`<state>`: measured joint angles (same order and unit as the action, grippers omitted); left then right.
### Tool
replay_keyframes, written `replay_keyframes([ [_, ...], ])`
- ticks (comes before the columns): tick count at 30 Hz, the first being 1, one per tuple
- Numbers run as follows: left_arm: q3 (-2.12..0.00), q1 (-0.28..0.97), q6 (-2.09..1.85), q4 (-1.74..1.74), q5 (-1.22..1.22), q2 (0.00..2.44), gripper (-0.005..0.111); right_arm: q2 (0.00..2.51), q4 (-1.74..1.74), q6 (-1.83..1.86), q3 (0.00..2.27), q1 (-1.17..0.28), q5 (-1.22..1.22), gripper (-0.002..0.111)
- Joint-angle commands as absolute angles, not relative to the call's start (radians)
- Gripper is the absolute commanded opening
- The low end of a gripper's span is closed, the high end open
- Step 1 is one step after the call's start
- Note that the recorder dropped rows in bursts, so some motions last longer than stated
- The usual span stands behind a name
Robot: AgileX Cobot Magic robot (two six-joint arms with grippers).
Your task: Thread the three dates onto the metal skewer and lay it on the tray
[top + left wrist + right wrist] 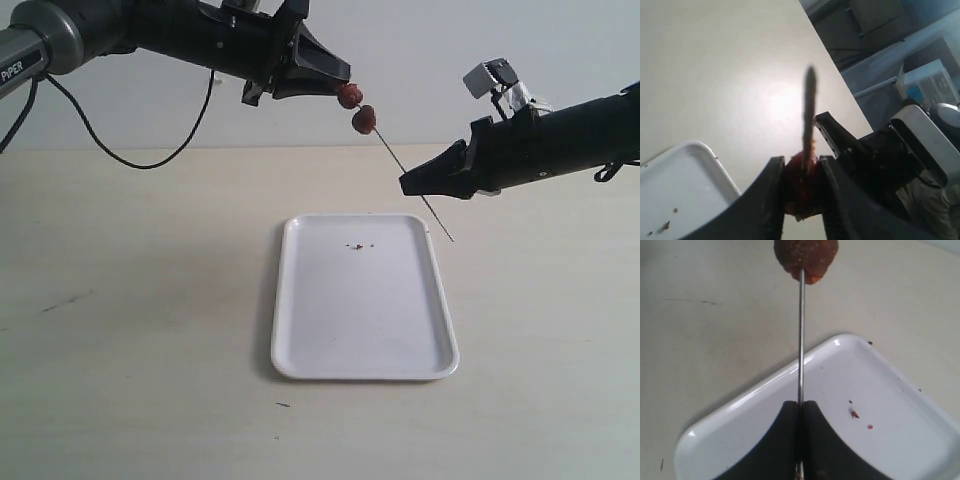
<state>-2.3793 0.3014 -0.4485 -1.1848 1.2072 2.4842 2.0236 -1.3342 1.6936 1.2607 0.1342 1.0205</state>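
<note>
In the exterior view, we see the flat white rectangular plastic tray [365, 330] lying on the pale table [130, 300], with reddish crumbs [357, 246] near its far rim. High above that far rim, the left gripper [338, 84] clamps a wrinkled red-brown date [349, 96]. A second date [365, 119] sits just beside it on the thin grey metal skewer [394, 158]. The skewer slants down towards the tray's far right corner, and the right gripper [408, 184] pinches it there.

In the left wrist view, the left gripper [801, 160] squeezes the date [800, 192] above a tray corner [685, 185], and the blurred skewer [810, 110] runs into the fruit.

In the right wrist view, the right gripper [800, 407] is clenched on the skewer [800, 340] above the tray [765, 415], with a date [806, 255] threaded beyond the tray's rim.
</note>
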Motion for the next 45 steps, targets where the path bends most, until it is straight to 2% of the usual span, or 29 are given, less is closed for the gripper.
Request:
replay_keyframes([
  [1,-2.382,0.31,-0.464,-1.174,1.221,2.474,0.025,2.02,-1.379,1.7,1.261,0.134,1.023,0.0],
  [9,-2.382,0.312,-0.464,-1.131,1.221,2.474,0.025,2.02,-1.383,1.7,1.261,0.134,1.023,0.0],
  [17,-2.382,0.307,-0.464,-1.131,1.221,2.474,0.051,2.02,-1.375,1.7,1.261,0.134,1.023,0.0],
  [29,-2.382,0.227,-0.477,-1.128,1.221,2.461,0.051,2.02,-1.368,1.648,1.261,0.134,1.002,0.0],
  [31,-2.382,0.201,-0.483,-1.128,1.221,2.456,0.046,2.02,-1.368,1.604,1.261,0.134,0.965,0.0],
  [33,-2.382,0.183,-0.49,-1.131,1.221,2.452,0.029,2.02,-1.36,1.54,1.261,0.134,0.923,0.0],
  [35,-2.382,0.171,-0.429,-1.102,1.221,2.45,0.005,2.02,-1.33,1.467,1.261,0.134,0.911,0.0],
  [36,-2.382,0.171,-0.42,-1.081,1.221,2.447,0.001,2.02,-1.321,1.44,1.261,0.134,0.913,0.0],
  [41,-2.372,0.191,-0.511,-1.05,1.221,2.407,0.0,2.02,-1.257,1.336,1.261,0.128,1.03,0.0],
  [45,-2.284,0.232,-0.655,-1.106,1.221,2.321,0.0,2.02,-1.285,1.334,1.257,0.128,1.169,0.0],
])
